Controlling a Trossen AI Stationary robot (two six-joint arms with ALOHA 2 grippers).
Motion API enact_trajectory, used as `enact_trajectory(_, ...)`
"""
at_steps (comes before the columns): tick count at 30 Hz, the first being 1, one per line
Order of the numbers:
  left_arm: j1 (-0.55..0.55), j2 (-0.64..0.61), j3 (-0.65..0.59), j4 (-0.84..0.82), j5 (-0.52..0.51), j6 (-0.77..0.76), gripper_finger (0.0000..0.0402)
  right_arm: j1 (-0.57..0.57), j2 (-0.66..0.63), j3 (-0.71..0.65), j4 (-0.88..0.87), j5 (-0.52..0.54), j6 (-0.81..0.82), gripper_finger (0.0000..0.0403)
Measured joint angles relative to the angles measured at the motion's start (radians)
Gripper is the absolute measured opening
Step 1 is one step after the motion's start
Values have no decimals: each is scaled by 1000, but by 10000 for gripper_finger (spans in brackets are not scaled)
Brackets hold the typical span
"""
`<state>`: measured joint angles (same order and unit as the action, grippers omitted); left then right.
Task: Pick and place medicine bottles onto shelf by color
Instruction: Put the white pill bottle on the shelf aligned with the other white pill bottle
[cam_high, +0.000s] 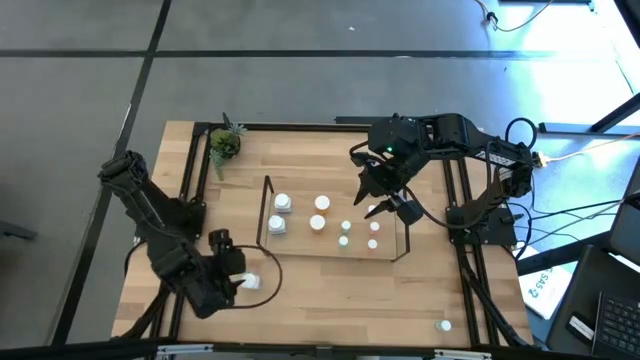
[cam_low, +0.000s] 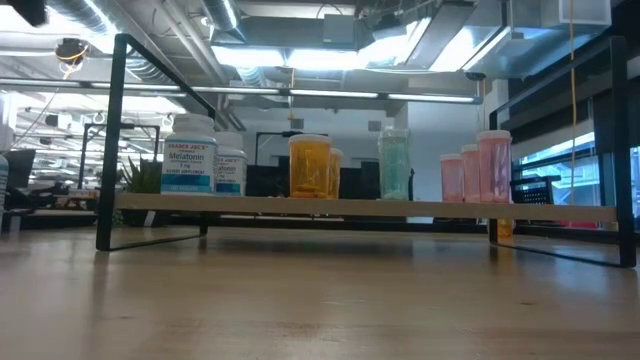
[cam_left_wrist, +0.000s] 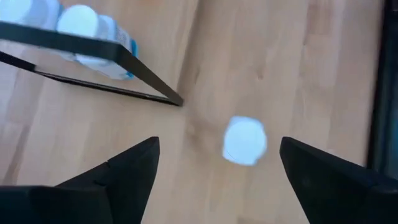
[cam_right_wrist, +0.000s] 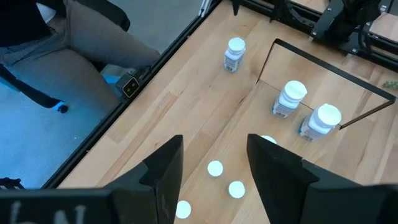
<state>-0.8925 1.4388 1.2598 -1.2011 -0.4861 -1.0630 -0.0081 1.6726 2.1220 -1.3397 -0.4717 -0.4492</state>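
Observation:
A low black wire shelf (cam_high: 267, 205) stands mid-table and carries several medicine bottles in colour groups: white (cam_low: 190, 155), orange (cam_low: 310, 165), teal (cam_low: 393, 163) and pink (cam_low: 495, 165). One white bottle (cam_left_wrist: 244, 140) stands upright on its base on the table off the shelf's near left corner. My left gripper (cam_left_wrist: 217, 146) hovers open above it, fingers to either side and clear of it. My right gripper (cam_right_wrist: 216, 140) hangs open over the shelf's right part, above the small caps (cam_right_wrist: 215, 168), with nothing between its fingers.
A small potted plant (cam_high: 224, 145) sits at the far left corner. Another small bottle (cam_high: 443, 325) stands near the table's near right corner. A black frame (cam_high: 190, 170) edges the table. A seated person (cam_right_wrist: 56, 56) shows beyond the table's near edge.

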Motion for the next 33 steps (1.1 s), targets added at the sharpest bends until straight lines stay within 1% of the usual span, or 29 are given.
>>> enact_trajectory(4,-68,-4,0,-1,-13,-61,326,-1,0,0,46,5,0,180)
enact_trajectory(9,-157,-6,0,-4,-61,-173,326,-1,0,0,116,79,0,180)
enact_trajectory(12,-206,-6,0,-5,-109,-243,326,-1,0,0,144,103,0,180)
enact_trajectory(19,-283,-6,0,-5,-178,-359,326,-1,0,0,203,108,3,180)
enact_trajectory(21,-294,-5,0,-5,-192,-375,326,1,0,0,225,90,12,180)
enact_trajectory(22,-298,-5,0,-6,-195,-377,326,4,2,0,226,59,26,180)
enact_trajectory(26,-307,-5,0,-6,-212,-378,326,14,27,-3,224,-164,22,180)
enact_trajectory(28,-307,-5,0,-6,-212,-378,326,29,47,-19,223,-222,27,180)
enact_trajectory(30,-307,-5,0,-7,-212,-378,326,52,73,-43,226,-211,26,180)
enact_trajectory(33,-307,-5,0,-9,-213,-379,326,93,117,-80,226,-131,28,180)
